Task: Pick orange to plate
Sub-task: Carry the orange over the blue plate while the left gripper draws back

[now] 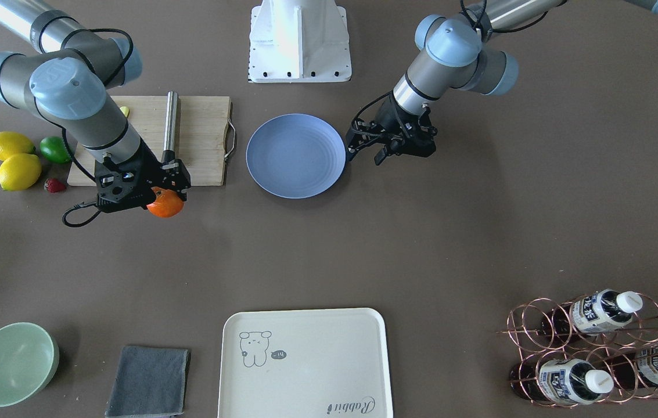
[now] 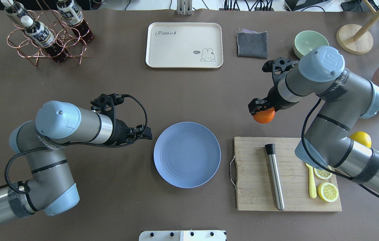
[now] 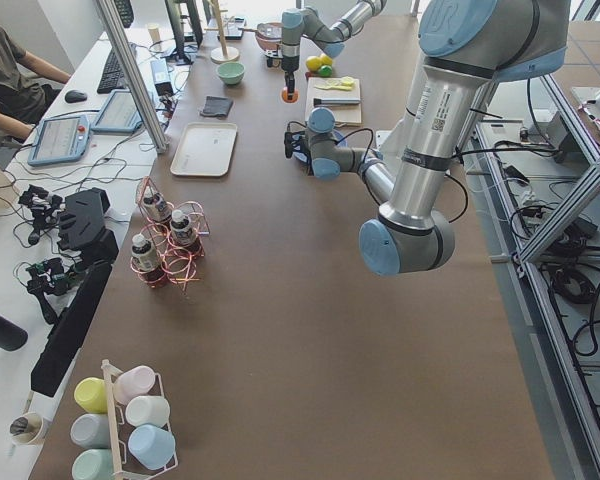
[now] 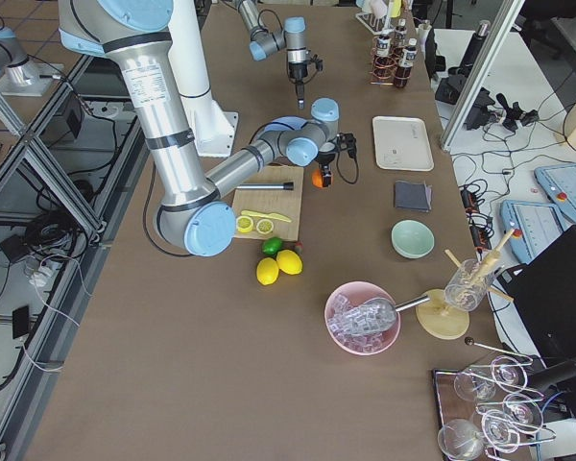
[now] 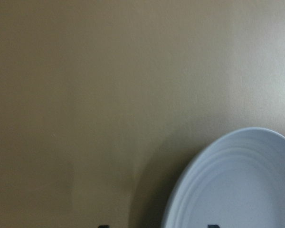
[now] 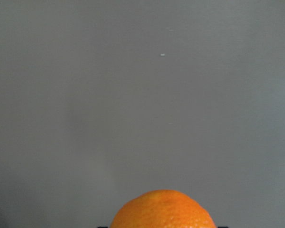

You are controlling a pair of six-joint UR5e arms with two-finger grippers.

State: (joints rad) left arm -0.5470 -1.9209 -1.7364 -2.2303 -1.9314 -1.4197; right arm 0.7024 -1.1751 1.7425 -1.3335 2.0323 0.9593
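Bright orange against the brown surface (image 2: 189, 100), the small round orange (image 2: 265, 116) hangs pinched in the right arm's fingers (image 2: 256, 106), which close on its upper half. The right wrist camera shows its pebbled top with only bare surface beyond. It sits past the far edge of the pale wooden cutting board (image 2: 253, 174), seemingly lifted a little. It is well apart from the round, shallow, blue-lavender plate (image 2: 187, 154), which lies empty in the middle. The left arm's fingers (image 1: 353, 148) stand wide with nothing in them, just beside the plate's rim on the robot's left.

The step in hand looks like the carry. To do it well, I would sweep level toward the robot's left and back toward its base, high enough to pass over the board's wire handle (image 2: 232, 169) and the plate's raised rim. The grip wants to be firm, since a round, slick-skinned fruit held near its top can slip down. Stop over the plate's centre rings, not its edge, lower until the fruit nearly touches, and only then part the fingers. Dropped from height, it would likely roll off so shallow a dish. The idle left arm is near the landing spot, so the approach is best made from the board side.
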